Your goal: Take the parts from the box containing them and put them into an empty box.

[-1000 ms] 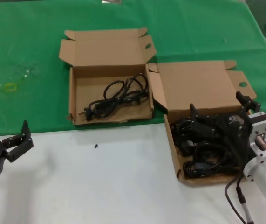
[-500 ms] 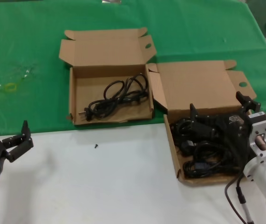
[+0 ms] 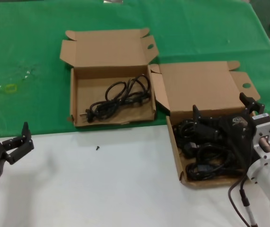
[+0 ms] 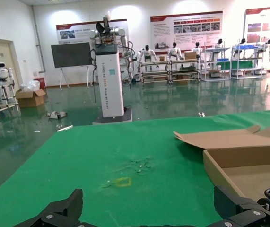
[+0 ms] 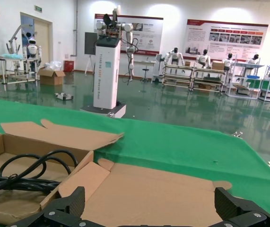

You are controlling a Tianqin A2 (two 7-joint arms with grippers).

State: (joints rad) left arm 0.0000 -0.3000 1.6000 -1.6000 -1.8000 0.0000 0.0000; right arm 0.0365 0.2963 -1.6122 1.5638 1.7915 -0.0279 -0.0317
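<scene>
Left gripper (image 3: pixel 20 143) parked low at the near left, fingers spread wide apart, forearm running off the lower corner. Right gripper (image 3: pixel 224 113) reaching forward at the right side, fingers splayed wide, black wrist housing behind them, silver motor body and cable trailing toward the near right corner.

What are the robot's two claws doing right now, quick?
Left gripper: open, holding nothing, over the white table.
Right gripper: open, holding nothing, over the box of black cables.
</scene>
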